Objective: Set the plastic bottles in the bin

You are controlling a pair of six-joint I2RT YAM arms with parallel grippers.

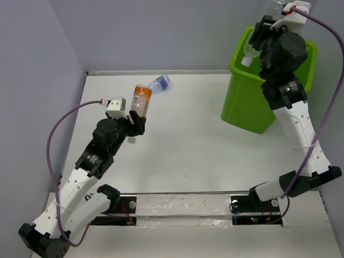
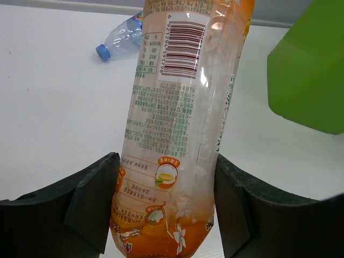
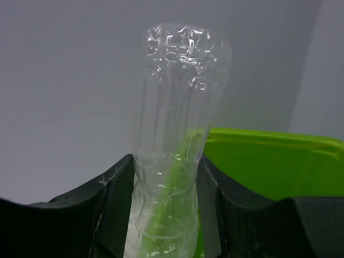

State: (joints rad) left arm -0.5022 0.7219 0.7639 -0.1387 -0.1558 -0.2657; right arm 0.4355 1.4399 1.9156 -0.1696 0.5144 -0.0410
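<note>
My left gripper (image 1: 134,115) is shut on an orange-labelled bottle (image 1: 142,99) and holds it up above the table's left middle. In the left wrist view the bottle (image 2: 177,123) stands between both fingers (image 2: 91,204). My right gripper (image 1: 263,33) is shut on a clear, label-free bottle (image 1: 273,8) and holds it over the lime-green bin (image 1: 248,105), white cap (image 1: 246,61) pointing down. The right wrist view shows this bottle (image 3: 180,107) pinched between the fingers (image 3: 115,209), with the bin's rim (image 3: 269,141) behind. Another clear bottle with a blue label (image 1: 159,82) lies near the back wall.
The lying bottle shows in the left wrist view (image 2: 122,42) with its blue cap pointing left, and the bin's corner (image 2: 312,70) is at the right. Grey walls close the table at the back and left. The arm bases sit on a rail (image 1: 183,207) at the near edge.
</note>
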